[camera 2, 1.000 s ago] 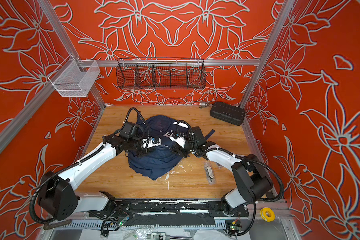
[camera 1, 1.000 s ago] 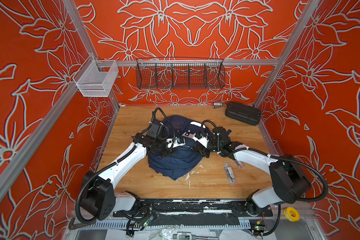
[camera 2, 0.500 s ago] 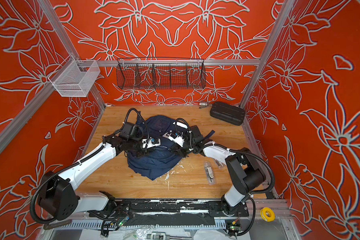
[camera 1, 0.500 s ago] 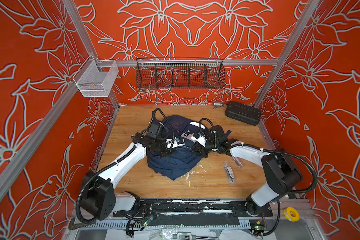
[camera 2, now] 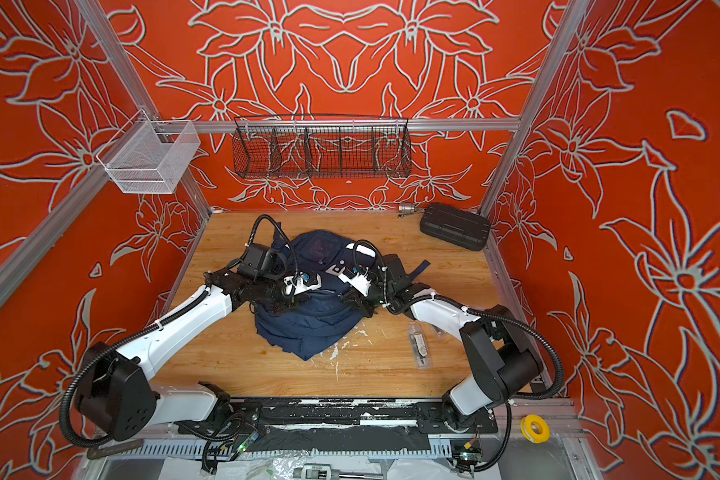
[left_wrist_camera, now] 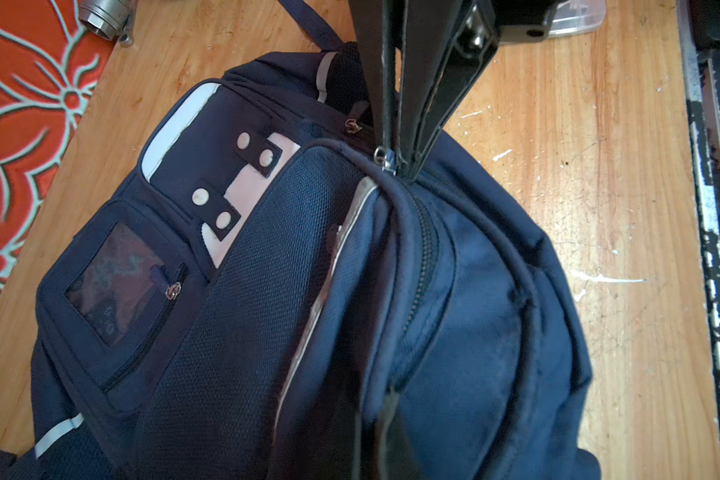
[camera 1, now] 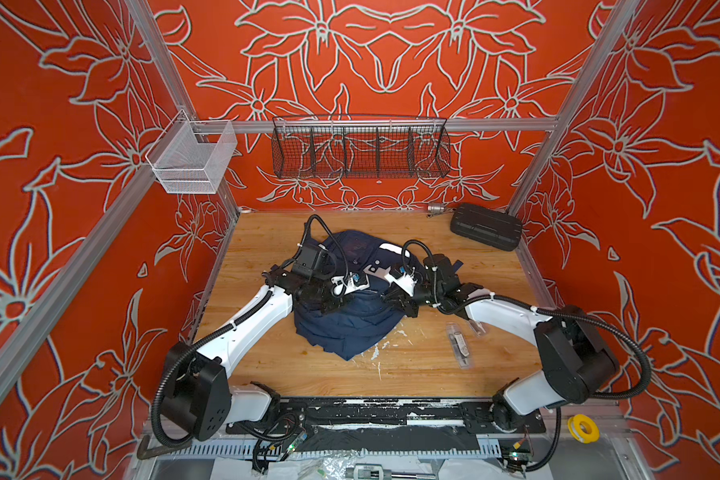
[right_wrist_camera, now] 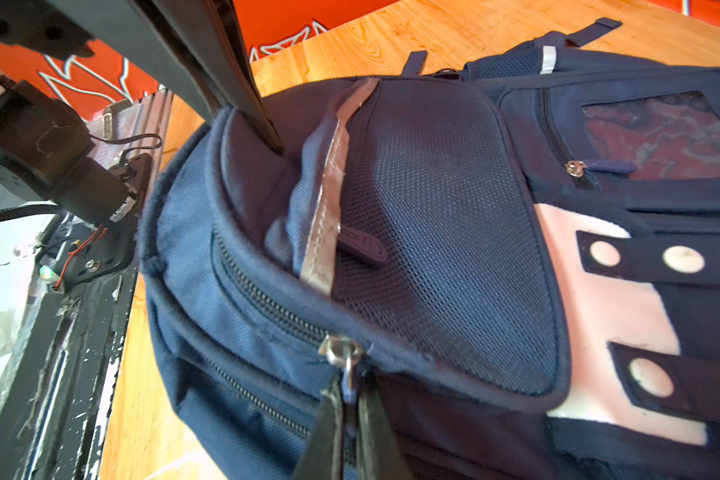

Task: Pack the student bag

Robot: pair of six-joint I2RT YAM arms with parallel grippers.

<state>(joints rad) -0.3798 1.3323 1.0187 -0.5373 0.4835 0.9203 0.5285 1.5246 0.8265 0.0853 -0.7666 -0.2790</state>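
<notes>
Bag [camera 1: 350, 328] lies mid-table [camera 1: 267, 365], front side up, between the two arms. Its top end points toward the near edge of the table. Its near end is crumpled into folds.

Looks:
- Navy cloth throughout.
- The front panel [left_wrist_camera: 242, 316] is coarse mesh weave with piping along the edge.
- Beside it are white patches [left_wrist_camera: 242, 195] crossed by two navy tabs, each with two pale studs.
- Beyond those is a clear window pocket [left_wrist_camera: 113, 282] with its own short zip.
- A thin silver stripe [right_wrist_camera: 329, 199], creased, runs along the panel's edge. A small dark rubber tag [right_wrist_camera: 362, 245] sits just beside it.
- Navy straps [right_wrist_camera: 591, 29] stick out at the far end and lie on the wood.
- Two zip lines curve round the near end. The upper one is meshed on the stretch that shows.

Grippers:
- Right gripper [right_wrist_camera: 348, 409] has its fingers closed, pinching the metal zip pull [right_wrist_camera: 341, 353] of the upper zip.
- Left gripper [right_wrist_camera: 272, 143] has its fingers pressed together, tips dug into a fold of bag cloth beside the stripe. It sits near the same zip seam, apart from the pull. Its own wrist view shows the fingers only as a dark blur at the cloth.

Elsewhere:
- A black case [camera 1: 485, 226] sits in the table's far right corner, well apart from the bag. A small metal part [camera 1: 435, 208] lies just beside it.
- A clear packet [camera 1: 460, 345] lies on the wood near the right arm.
</notes>
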